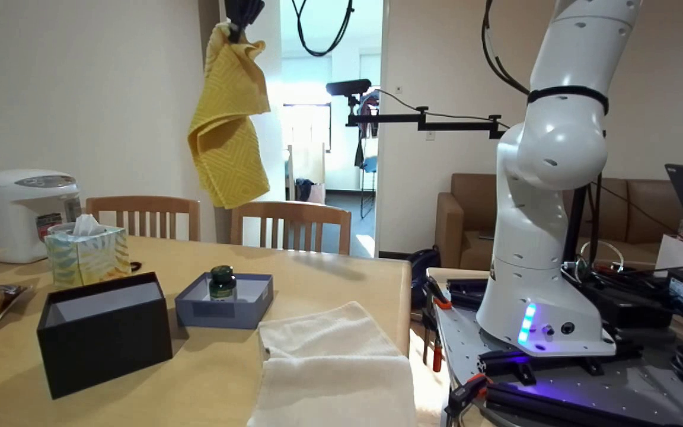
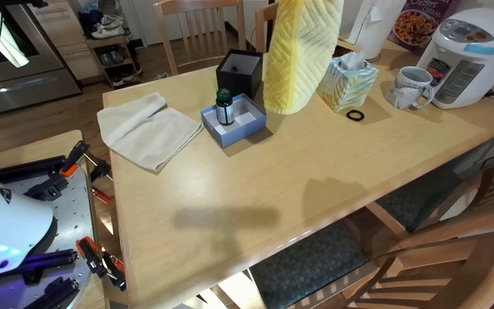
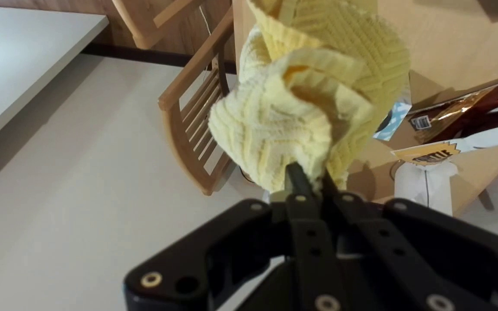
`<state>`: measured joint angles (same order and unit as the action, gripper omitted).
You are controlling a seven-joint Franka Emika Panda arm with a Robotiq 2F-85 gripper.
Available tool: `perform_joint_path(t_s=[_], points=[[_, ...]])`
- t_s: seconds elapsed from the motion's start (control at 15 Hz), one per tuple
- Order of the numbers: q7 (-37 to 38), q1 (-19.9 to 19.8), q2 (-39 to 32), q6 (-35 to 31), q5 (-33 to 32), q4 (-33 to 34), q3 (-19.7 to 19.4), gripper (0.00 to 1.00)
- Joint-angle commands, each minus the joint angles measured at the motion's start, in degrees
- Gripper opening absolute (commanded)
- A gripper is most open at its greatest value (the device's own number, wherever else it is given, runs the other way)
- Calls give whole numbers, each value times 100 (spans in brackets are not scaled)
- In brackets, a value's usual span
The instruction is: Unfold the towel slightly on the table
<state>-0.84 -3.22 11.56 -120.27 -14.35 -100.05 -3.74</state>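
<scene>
Bright yellow cloth towel (image 1: 229, 130) hangs in midair over the light-brown wooden worktop (image 2: 272, 180), draped in loose folds, lower end free. Black two-fingered gripper (image 3: 311, 179): fingers pinched nearly together on the towel's upper end, cloth bunched at the tips. On the worktop: folded whitish cloth (image 2: 152, 133) at a corner of the edge facing the white robot arm (image 1: 531, 201); shallow open blue box (image 2: 247, 130) just beside it, small dark-green bottle (image 2: 224, 109) upright inside; deeper open black box (image 1: 107, 344) next to that. Toward the opposite end: leaf-patterned tissue box (image 1: 104, 261), black ring (image 2: 349, 113) near it, marbled grey-white mug (image 2: 405, 90), white water dispenser (image 1: 15, 213). Slatted wooden chairs (image 1: 294, 212) stand along a long edge.
</scene>
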Motion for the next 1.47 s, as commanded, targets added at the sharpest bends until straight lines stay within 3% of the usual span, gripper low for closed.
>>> perform_joint_path(t_s=[0.0, 0.2, 0.73, 1.0, 1.4], points=[[-320, -17, -1046, -4, 92, 1098, -10, 2], [-424, -18, -1679, -131, 160, 1328, -13, 2], [-140, -25, -2711, -637, -331, 802, -210, 2], [-299, -80, -2644, -956, -438, 344, -293, 2], [-277, -10, -1792, -368, -594, -908, -324, 2]])
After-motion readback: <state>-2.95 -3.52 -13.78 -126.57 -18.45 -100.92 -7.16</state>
